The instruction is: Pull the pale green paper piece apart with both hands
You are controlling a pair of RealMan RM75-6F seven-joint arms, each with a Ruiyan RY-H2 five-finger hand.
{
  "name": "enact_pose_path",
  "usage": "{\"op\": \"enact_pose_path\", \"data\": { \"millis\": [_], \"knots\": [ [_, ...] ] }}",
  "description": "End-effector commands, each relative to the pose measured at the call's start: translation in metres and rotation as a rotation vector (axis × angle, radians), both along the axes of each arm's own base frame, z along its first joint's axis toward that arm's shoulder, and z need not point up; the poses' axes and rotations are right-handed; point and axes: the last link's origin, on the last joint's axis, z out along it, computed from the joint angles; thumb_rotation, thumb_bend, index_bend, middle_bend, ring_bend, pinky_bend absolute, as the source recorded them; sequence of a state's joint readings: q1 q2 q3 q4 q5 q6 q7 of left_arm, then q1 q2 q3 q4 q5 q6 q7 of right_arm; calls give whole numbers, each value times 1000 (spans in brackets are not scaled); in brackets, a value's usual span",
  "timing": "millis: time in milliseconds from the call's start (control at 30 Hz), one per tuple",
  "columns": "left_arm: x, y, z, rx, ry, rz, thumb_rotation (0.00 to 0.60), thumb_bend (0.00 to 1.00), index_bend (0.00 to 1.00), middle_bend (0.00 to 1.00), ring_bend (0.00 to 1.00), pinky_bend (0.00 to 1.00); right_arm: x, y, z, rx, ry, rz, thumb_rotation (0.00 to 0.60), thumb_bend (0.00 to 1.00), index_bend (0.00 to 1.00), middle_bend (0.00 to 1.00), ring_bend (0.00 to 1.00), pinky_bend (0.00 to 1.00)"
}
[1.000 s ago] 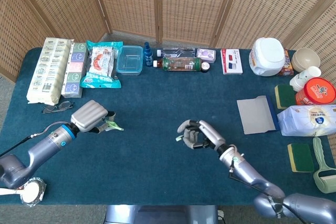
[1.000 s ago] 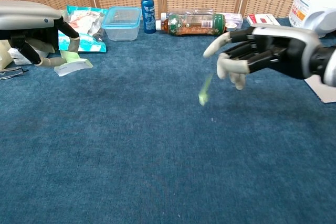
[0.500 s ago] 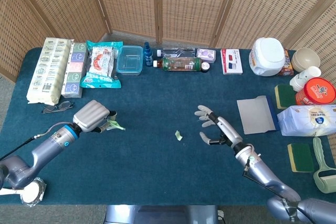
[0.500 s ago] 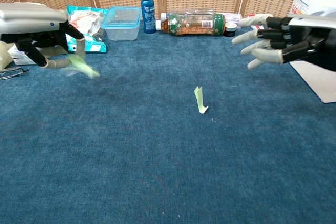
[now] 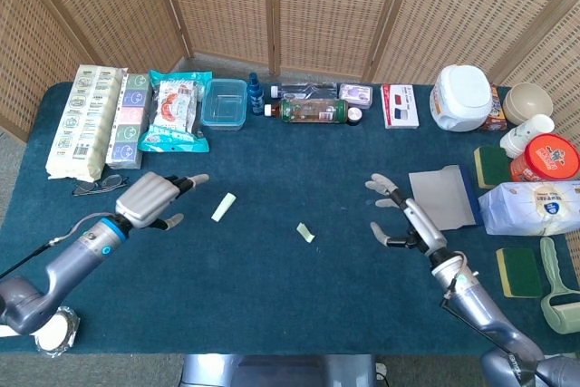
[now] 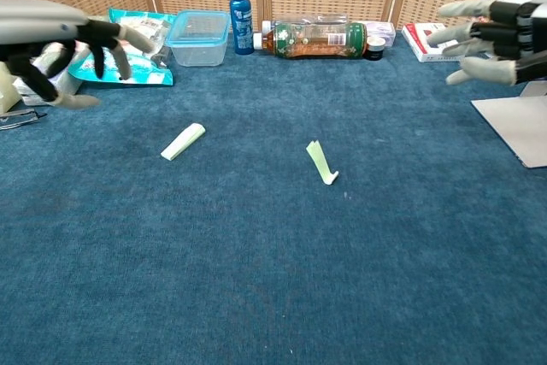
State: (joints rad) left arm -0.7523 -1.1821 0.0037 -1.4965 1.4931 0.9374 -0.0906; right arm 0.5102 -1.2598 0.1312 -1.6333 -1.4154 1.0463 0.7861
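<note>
Two paper pieces (image 5: pixel 223 207) (image 5: pixel 305 233) on the table (image 5: pixel 272 287) (well apart), between left hand (image 5: pixel 156 199), right hand (image 5: pixel 404 220)

The left robot hand (image 5: pixel 156 199) hovers low over the counter (image 5: pixel 272 305) near its left end, fingers spread and holding nothing. The right robot hand (image 5: pixel 405 222) hangs toward the counter's right side, likewise splayed and unladen.

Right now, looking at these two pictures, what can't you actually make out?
- Right hand: chest view cuts it off at the right edge; head view shows it whole.
- Left hand: motion-blurred in the chest view, cut by the left edge.
- Bottle label: too small to read.
- Torn edges of the two pale green paper pieces: too small to judge.
</note>
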Motion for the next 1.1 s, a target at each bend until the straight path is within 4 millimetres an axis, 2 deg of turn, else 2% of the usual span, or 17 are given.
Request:
{"op": "enact_pose_path", "data": {
  "millis": [33, 233, 367, 533, 800, 867, 1100],
  "knots": [
    [-14, -12, 15, 32, -42, 53, 600, 325, 104, 307, 357, 610, -8, 2, 7, -61, 55, 3, 600, 477, 80, 168, 104, 229],
    [-38, -40, 37, 101, -78, 110, 600, 325, 131, 307, 357, 610, -21, 9, 15, -191, 246, 27, 600, 477, 124, 178, 104, 229],
    [-62, -74, 55, 171, -128, 182, 600, 325, 133, 307, 356, 609, -35, 21, 23, -301, 445, 33, 600, 477, 168, 187, 103, 229],
    [-89, -113, 70, 268, -169, 256, 600, 325, 149, 306, 357, 605, -45, 37, 32, -377, 573, 16, 600, 477, 192, 193, 103, 229],
    [-115, -157, 75, 332, -200, 342, 600, 325, 159, 306, 354, 599, -57, 57, 41, -450, 758, -19, 600, 476, 221, 198, 104, 229],
    [-126, -173, 77, 355, -200, 379, 600, 324, 159, 307, 347, 575, -63, 68, 44, -463, 827, -40, 600, 476, 228, 198, 104, 229],
    [-142, -203, 82, 426, -208, 402, 600, 325, 165, 307, 343, 554, -66, 94, 49, -478, 866, -83, 600, 475, 257, 198, 105, 229]
  ]
}}
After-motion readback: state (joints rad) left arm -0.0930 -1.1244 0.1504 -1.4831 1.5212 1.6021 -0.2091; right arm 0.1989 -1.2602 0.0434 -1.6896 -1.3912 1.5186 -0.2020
